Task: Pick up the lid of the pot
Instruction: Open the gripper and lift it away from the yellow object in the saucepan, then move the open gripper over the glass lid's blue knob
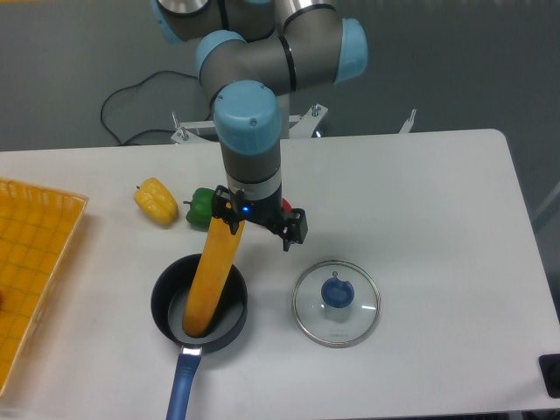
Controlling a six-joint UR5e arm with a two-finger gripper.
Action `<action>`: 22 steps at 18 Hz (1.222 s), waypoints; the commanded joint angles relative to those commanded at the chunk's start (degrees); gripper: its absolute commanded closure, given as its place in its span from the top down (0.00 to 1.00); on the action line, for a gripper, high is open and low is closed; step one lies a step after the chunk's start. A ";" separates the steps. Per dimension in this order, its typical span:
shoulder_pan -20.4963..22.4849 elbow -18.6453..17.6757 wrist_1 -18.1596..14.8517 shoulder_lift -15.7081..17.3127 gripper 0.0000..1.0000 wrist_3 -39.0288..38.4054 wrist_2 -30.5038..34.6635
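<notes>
Lid (354, 325) toward near table edge (420, 406) | likely light, stiff, breakable | we'd pinch blue knob (338, 292) | gripper (260, 239) spread wide, empty

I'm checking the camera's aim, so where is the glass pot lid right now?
The pot lid lies on the table, right of the black pan in the camera view.

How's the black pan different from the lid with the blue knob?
The pan is black and opaque, while the lid is see-through with a thin rim. The pan has a long blue handle out to the side; the lid has a round blue knob on top. The pan has an orange strip resting in it, while the lid lies with nothing on it. Both are round and have blue grips.
</notes>
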 joint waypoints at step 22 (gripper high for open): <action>6.68 4.92 1.14 -8.26 1.00 4.04 -5.54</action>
